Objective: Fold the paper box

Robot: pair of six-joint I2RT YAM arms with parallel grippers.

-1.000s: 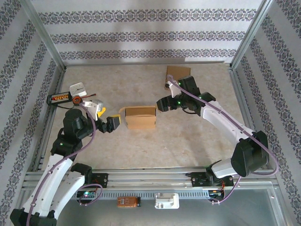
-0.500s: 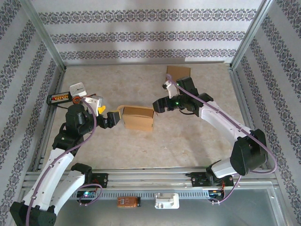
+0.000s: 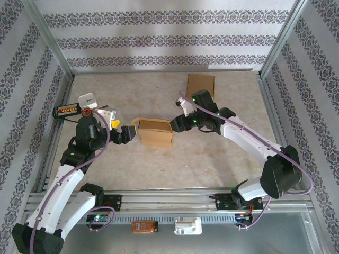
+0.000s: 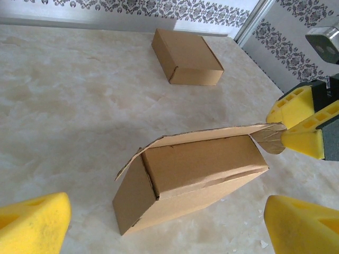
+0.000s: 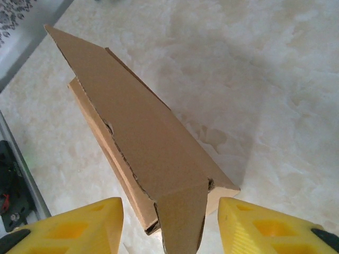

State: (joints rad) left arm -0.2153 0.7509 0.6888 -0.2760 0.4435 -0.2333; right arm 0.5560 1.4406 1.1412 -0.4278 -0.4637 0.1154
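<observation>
A brown paper box (image 3: 156, 132) lies mid-table, its lid loose and raised along one long edge. My left gripper (image 3: 131, 133) is open at the box's left end, its yellow fingers wide of the box (image 4: 196, 169) and touching nothing. My right gripper (image 3: 177, 124) is at the box's right end. In the right wrist view its jaws straddle the lid's side flap (image 5: 183, 217), with a gap showing on each side of it. The left wrist view shows the right gripper (image 4: 288, 132) around the flap's rounded tip.
A second, closed cardboard box (image 3: 201, 83) lies at the back right, also visible as a closed box (image 4: 185, 55). A white block (image 3: 87, 100) and a black-orange tool (image 3: 68, 110) sit by the left rail. Metal frame rails border the marble tabletop (image 3: 159, 164).
My right gripper has moved left to the box's right end and its jaws have narrowed around the side flap. The left gripper has crept slightly towards the box's left end.
</observation>
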